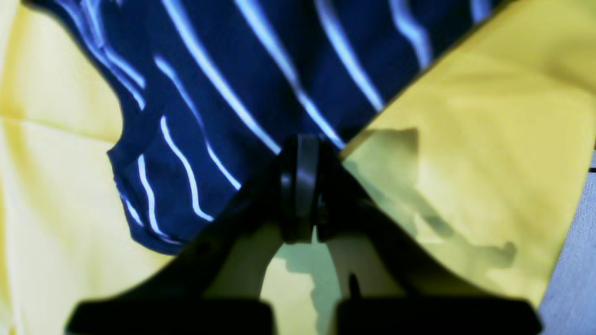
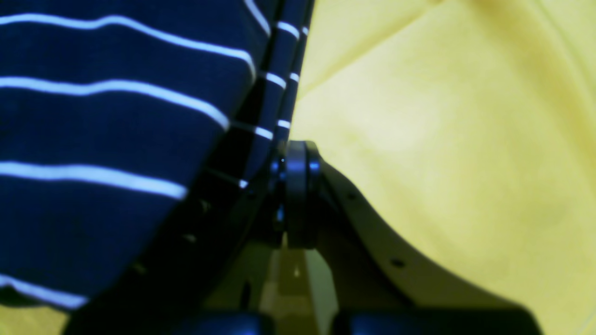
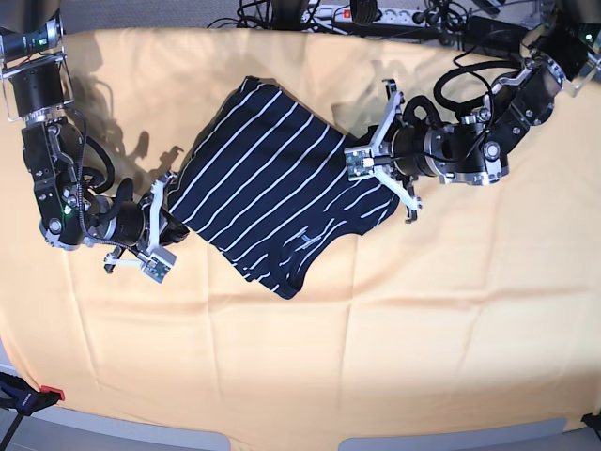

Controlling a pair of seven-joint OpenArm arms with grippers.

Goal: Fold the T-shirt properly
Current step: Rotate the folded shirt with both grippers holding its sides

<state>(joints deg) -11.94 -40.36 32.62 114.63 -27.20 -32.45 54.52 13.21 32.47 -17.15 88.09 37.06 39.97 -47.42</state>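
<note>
From my seat, nearest the base camera lies the bare yellow cloth (image 3: 310, 376) covering the table. Further in, at centre, the T-shirt (image 3: 272, 193) lies partly folded and skewed, its long axis running from 10 to 4 o'clock. At its 9 o'clock edge my right gripper (image 3: 172, 209) is pressed together, pinching the hem layers, as its wrist view confirms (image 2: 298, 153). At 3 o'clock my left gripper (image 3: 362, 162) pinches the opposite edge, fingers closed on fabric (image 1: 301, 149). I judge the shirt light, limp and prone to sagging or bunching, so holds belong at edges and corners, taking every layer, with both sides kept taut together.
</note>
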